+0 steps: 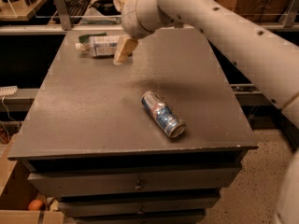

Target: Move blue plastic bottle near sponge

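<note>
Looking across the surface (93,111), found the pincer (124,51) angled down at the far end, tip well above the top. Could not tell whether open or closed. Saw nothing held in it.

Logged the blue plastic bottle (100,45) on its side just left of the pincer, cap pointing away from it. Logged the sponge (91,37) left of and beyond the pincer, right behind the bottle, apparently against it. Judged the bottle already placed as the task wanted, hence the pincer beside rather than around it.

Marked a blue-silver can (162,114) on its side, well nearer than the pincer and to its right, apart from everything else and no part of the job.
</note>
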